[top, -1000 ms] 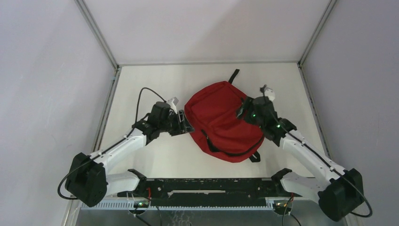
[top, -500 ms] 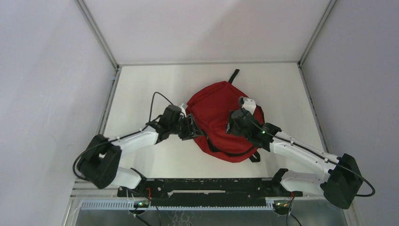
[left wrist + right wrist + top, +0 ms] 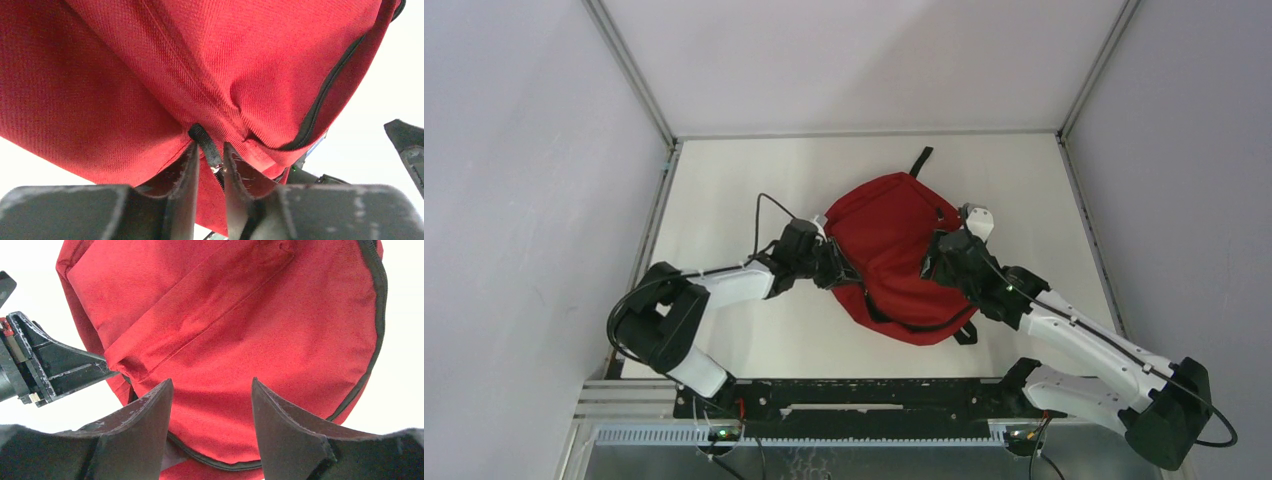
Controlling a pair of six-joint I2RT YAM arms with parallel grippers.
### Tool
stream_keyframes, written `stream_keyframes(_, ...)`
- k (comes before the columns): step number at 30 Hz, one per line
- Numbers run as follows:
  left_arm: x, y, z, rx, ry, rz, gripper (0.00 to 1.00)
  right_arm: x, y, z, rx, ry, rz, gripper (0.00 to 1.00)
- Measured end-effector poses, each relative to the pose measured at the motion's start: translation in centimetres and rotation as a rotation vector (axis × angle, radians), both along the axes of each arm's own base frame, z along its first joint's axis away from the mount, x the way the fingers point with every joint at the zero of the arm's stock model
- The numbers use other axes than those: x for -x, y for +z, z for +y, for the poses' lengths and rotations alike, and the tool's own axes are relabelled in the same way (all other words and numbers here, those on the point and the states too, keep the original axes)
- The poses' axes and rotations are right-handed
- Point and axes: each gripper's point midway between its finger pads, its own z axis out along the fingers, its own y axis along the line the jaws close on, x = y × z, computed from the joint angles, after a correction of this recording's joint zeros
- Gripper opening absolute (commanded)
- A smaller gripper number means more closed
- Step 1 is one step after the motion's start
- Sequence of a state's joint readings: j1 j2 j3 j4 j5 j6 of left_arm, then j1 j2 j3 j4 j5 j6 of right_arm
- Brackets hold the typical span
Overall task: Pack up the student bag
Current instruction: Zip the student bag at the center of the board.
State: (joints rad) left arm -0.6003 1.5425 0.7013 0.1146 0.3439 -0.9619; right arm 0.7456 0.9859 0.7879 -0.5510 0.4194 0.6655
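Note:
The student bag [image 3: 889,240], a red fabric backpack with black zipper trim, lies flat mid-table. It fills the left wrist view [image 3: 150,75] and the right wrist view [image 3: 250,330]. My left gripper [image 3: 837,272] is at the bag's left edge, its jaws nearly closed [image 3: 210,147] on a black zipper pull [image 3: 204,142]. My right gripper [image 3: 936,262] is open [image 3: 212,385] and empty. It hovers over the bag's right half, above the black zipper line [image 3: 225,462]. What is inside the bag is hidden.
A black carry loop [image 3: 921,160] sticks out at the bag's far end and a black strap buckle [image 3: 965,333] at its near end. Metal frame rails [image 3: 652,230] and grey walls border the white table [image 3: 754,190]. The left gripper shows in the right wrist view [image 3: 50,370].
Both arms have moved in toward the bag. My left gripper slid right onto the bag's left edge. My right gripper moved toward the near side over the bag, then shifted a little right.

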Motion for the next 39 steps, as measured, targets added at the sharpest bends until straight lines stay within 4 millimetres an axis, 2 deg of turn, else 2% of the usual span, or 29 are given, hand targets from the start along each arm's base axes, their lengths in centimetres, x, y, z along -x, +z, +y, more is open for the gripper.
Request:
stream_keyframes(3, -0.5, -0.2, -0.4, 0.007, 0.005, 0.004, 0.02, 0.0, -0.1, -0.4, -0.003, -0.011, 0.002, 0.65)
stream_keyframes(10, -0.4, 0.2, -0.6, 0.022, -0.014, -0.008, 0.0, 0.3, -0.7, -0.8, 0.003, -0.023, 0.029, 0.64)
stream_keyframes(15, 0.6, 2.4, -1.3, 0.049, -0.089, -0.078, 0.0, 0.6, -0.6, -0.4, -0.013, -0.004, 0.039, 0.65)
stream_keyframes(20, 3.8, 3.4, -3.1, 0.04, -0.247, -0.135, 0.0, 0.8, -0.6, 0.0, -0.026, 0.015, 0.046, 0.66)
stream_keyframes(31, 10.6, 3.0, -5.5, -0.033, -0.583, -0.279, 0.0, 1.8, -0.9, 1.0, -0.077, 0.038, 0.094, 0.66)
stream_keyframes(32, 11.1, 3.1, -5.8, -0.032, -0.609, -0.289, 0.05, 1.9, -1.0, 1.0, -0.079, 0.036, 0.099, 0.66)
stream_keyframes(35, 11.6, 4.3, -6.7, -0.009, -0.657, -0.323, 0.43, 2.1, -1.1, 1.1, -0.082, 0.033, 0.108, 0.66)
stream_keyframes(36, 11.6, 4.8, -7.0, 0.0, -0.665, -0.335, 0.53, 2.1, -1.1, 1.1, -0.084, 0.033, 0.108, 0.66)
stream_keyframes(37, 11.6, 5.1, -7.0, 0.001, -0.669, -0.348, 0.57, 2.2, -1.0, 1.1, -0.087, 0.033, 0.108, 0.66)
stream_keyframes(39, 11.6, 5.7, -6.6, -0.006, -0.663, -0.361, 0.58, 2.5, -0.8, 1.4, -0.097, 0.043, 0.105, 0.66)
